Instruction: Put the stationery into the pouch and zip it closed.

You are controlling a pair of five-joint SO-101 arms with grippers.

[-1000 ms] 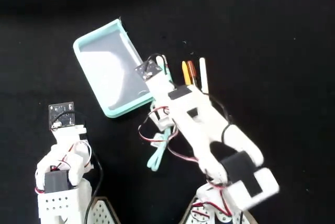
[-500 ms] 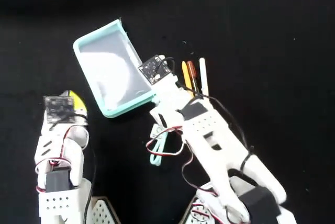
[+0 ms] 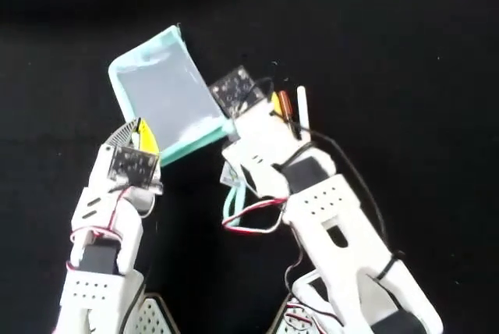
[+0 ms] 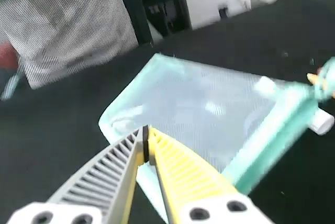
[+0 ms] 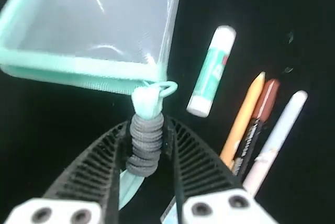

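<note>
Two white robot arms meet at a pale teal pouch with clear mesh sides [image 3: 168, 96], which lies on a black table [image 3: 405, 61]. The right gripper [image 5: 146, 130] is clamped on the grey ribbed zip pull [image 5: 144, 150] at one corner of the pouch. The left gripper [image 4: 145, 136] has its grey and yellow fingers pressed nearly together part-way along the pouch's long left side. Whether fabric sits between them is unclear.

Just beside the pouch, outside it, lie a white and green glue stick [image 5: 212, 72], an orange pencil [image 5: 242, 119], a brown pen [image 5: 260, 114] and a white pen [image 5: 280, 130].

The likely step is working the zip open. It should go best if the left arm anchors its side firmly while the right draws the pull straight along the zip line, low to the table rather than upward.
</note>
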